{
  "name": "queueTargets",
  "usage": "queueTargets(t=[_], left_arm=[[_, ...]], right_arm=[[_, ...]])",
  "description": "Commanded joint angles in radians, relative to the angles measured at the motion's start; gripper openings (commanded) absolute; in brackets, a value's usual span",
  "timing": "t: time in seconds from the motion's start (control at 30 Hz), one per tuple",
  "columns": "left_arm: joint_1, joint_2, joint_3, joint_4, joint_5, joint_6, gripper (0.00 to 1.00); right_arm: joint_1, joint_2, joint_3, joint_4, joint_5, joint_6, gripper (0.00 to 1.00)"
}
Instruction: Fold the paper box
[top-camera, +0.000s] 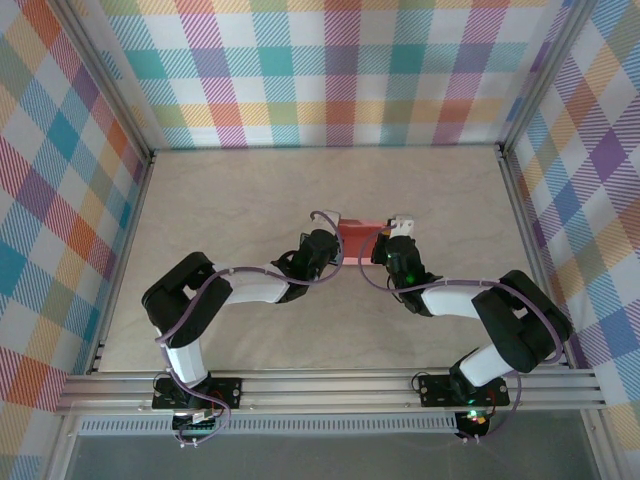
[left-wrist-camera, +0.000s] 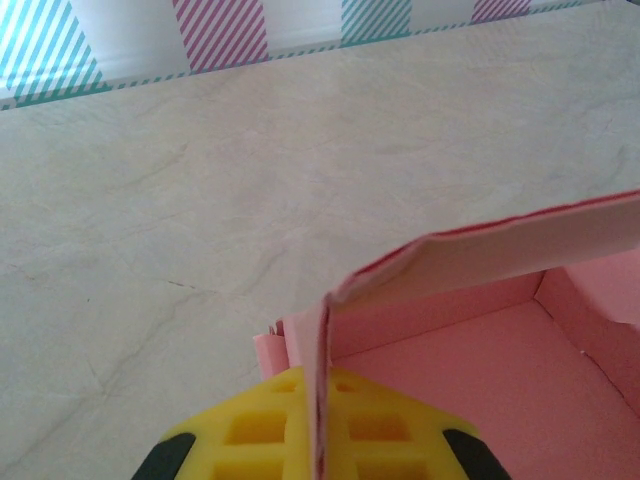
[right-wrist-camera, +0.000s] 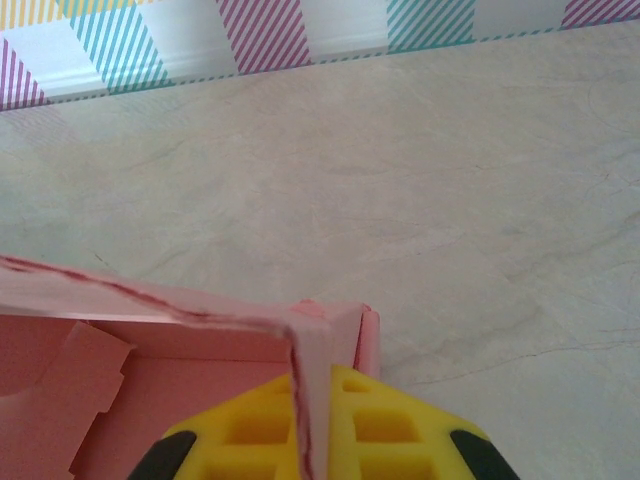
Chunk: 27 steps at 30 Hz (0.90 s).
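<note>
On marbled table (top-camera: 250, 200), plaid walls (top-camera: 330, 70) | left end effector (left-wrist-camera: 318, 425), right end effector (right-wrist-camera: 310, 420) clamp paper box (top-camera: 357, 240)

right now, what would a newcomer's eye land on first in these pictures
The salmon-pink thin card box sits half-folded at the middle of the pale marbled table, an arm reaching in from either side. The yellow-padded left hand is shut on a raised flap at its left end, the right hand on one at its right end. Bright plaid walls ring the scene.
</note>
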Motion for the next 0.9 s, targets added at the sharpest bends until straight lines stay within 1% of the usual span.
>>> queueTargets(t=[0.0, 0.2, 0.4, 0.47, 0.57, 0.6, 0.63, 0.73, 0.77, 0.87], left_arm=[[-0.045, 0.029, -0.009, 0.049, 0.084, -0.023, 0.00], [-0.052, 0.052, -0.050, 0.112, 0.088, -0.038, 0.00], [-0.065, 0.070, -0.056, 0.122, 0.074, -0.034, 0.00], [-0.066, 0.070, -0.056, 0.122, 0.071, -0.032, 0.00], [-0.067, 0.074, -0.055, 0.118, 0.061, -0.022, 0.00], [-0.068, 0.077, -0.055, 0.118, 0.056, -0.018, 0.00], [-0.068, 0.083, -0.055, 0.119, 0.050, -0.014, 0.00], [-0.067, 0.096, -0.057, 0.118, 0.035, -0.013, 0.00], [-0.068, 0.098, -0.056, 0.118, 0.035, -0.012, 0.00], [-0.070, 0.102, -0.056, 0.117, 0.029, -0.007, 0.00]], right_arm=[[0.038, 0.027, -0.008, -0.016, -0.108, -0.006, 0.06], [0.040, 0.055, -0.031, 0.017, -0.116, -0.016, 0.07], [0.042, 0.050, -0.043, 0.017, -0.120, -0.017, 0.07], [0.042, 0.040, -0.039, 0.008, -0.126, -0.019, 0.08], [0.041, 0.021, -0.036, -0.003, -0.131, -0.024, 0.13], [0.041, 0.015, -0.037, -0.005, -0.132, -0.027, 0.17], [0.042, 0.009, -0.039, -0.007, -0.133, -0.027, 0.24], [0.042, -0.021, -0.045, -0.022, -0.134, -0.024, 0.42], [0.042, -0.033, -0.046, -0.028, -0.137, -0.024, 0.46], [0.042, -0.077, -0.061, -0.037, -0.155, -0.027, 0.63]])
